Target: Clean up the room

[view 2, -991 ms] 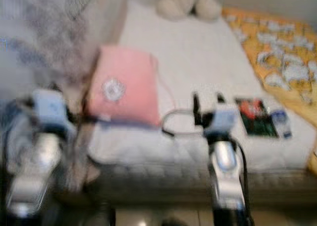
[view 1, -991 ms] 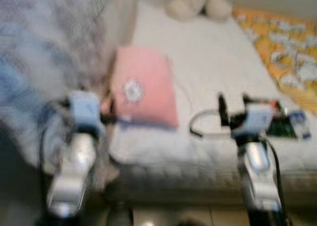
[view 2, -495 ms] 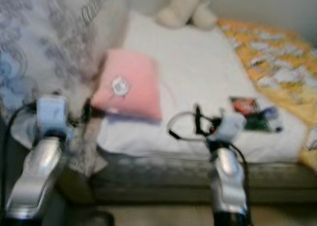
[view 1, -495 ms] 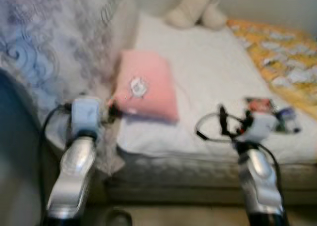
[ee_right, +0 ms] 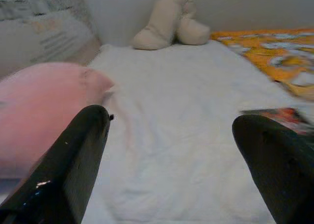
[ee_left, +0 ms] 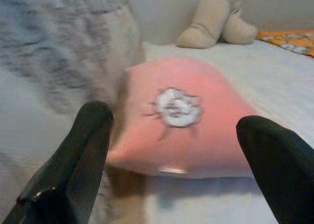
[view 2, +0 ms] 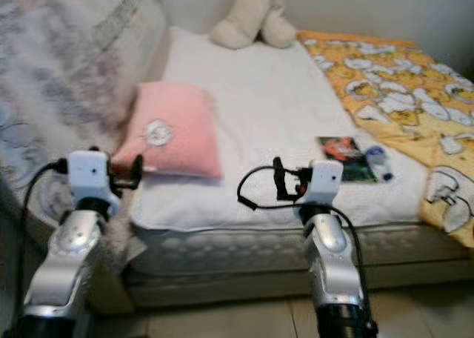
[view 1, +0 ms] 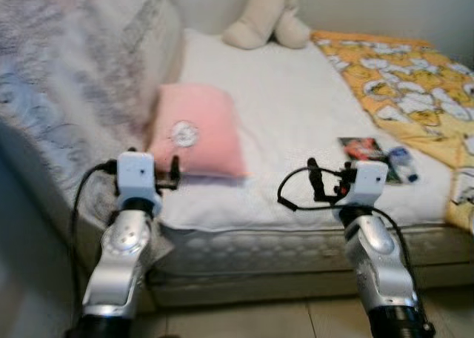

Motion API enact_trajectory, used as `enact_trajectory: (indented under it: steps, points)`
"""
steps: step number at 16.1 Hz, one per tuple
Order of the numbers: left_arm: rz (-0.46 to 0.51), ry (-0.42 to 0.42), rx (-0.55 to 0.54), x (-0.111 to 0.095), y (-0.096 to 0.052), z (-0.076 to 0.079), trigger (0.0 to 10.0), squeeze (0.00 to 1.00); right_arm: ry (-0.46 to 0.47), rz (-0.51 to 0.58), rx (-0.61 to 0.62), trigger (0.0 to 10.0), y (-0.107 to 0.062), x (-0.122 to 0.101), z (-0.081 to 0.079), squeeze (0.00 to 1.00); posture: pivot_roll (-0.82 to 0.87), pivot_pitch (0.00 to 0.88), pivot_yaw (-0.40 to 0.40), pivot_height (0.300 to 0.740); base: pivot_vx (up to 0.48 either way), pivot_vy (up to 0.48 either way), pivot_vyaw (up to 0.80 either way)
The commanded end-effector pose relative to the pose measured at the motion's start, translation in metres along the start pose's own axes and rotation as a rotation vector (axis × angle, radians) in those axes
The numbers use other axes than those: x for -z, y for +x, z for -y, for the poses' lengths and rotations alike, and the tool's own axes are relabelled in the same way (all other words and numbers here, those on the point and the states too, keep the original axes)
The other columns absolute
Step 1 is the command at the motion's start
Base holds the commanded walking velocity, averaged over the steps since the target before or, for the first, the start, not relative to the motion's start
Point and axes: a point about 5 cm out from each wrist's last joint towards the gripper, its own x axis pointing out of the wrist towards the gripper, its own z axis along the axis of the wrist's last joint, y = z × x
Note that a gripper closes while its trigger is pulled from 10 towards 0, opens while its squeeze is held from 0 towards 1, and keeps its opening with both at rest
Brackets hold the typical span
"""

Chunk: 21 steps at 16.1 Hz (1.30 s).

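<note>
Head cameras look down on a bed (view 1: 296,130) with a white sheet; its mattress edge runs across the lower part of the view, tiled floor (view 1: 244,327) below it.

Pink pillow (view 1: 196,139) lies on the robot's left part of the sheet, flat, with a small white flower-like emblem (view 1: 182,134) on top. Its left edge is close to a grey-and-white patterned blanket (view 1: 67,93) heaped along the bed's left side; whether they touch cannot be told.

Beige plush toy (view 1: 266,15) sits at the far end of the bed against the wall. Orange patterned blanket (view 1: 400,93) covers the right side of the bed. Near its edge, on the white sheet, lie a dark flat packet with red print (view 1: 363,151) and, just beside it on the right, a small bottle-like item (view 1: 402,164), too blurred to name more closely.

Left gripper (view 1: 172,176): held just in front of the near edge of the pink pillow, above the mattress edge. In the left wrist view, fingers (ee_left: 73,155) are spread wide, nothing between them; the pillow fills the gap ahead, apart from both tips.

Right gripper (view 1: 315,184): over the bare white sheet near the mattress edge, just in front of the packet and slightly left of it, well apart only from the pillow. In the right wrist view, fingers (ee_right: 64,170) are spread wide and hold nothing.
</note>
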Motion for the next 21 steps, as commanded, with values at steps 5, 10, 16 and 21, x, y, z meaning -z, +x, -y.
enact_trajectory:
  steps: [5, 10, 16, 21]
  points:
    - [0.026, -0.011, -0.032, -0.007, 0.016, -0.003, 10.0, 0.0, -0.026, 0.022, 0.024, 10.0, 0.004, -0.007, 0.004, 0.0, -0.03, 0.0, -0.038, 0.74, 0.31, -0.363, 0.0]
    - [-0.009, -0.108, -0.042, 0.004, 0.015, -0.009, 10.0, 0.0, -0.074, 0.03, -0.017, 10.0, -0.002, -0.005, -0.003, 0.0, -0.04, 0.0, -0.027, 0.74, 0.32, -0.353, 0.0]
    - [0.034, -0.082, 0.035, 0.001, 0.011, 0.0, 10.0, 0.0, -0.092, 0.002, -0.026, 10.0, -0.002, 0.001, -0.003, 0.0, -0.02, 0.0, -0.04, 0.74, 0.341, -0.334, 0.0]
    - [0.055, -0.058, 0.015, -0.002, 0.006, -0.006, 10.0, 0.0, -0.09, -0.023, -0.034, 10.0, 0.0, 0.005, -0.001, 0.0, 0.02, 0.004, -0.068, 0.74, 0.341, -0.334, 0.0]
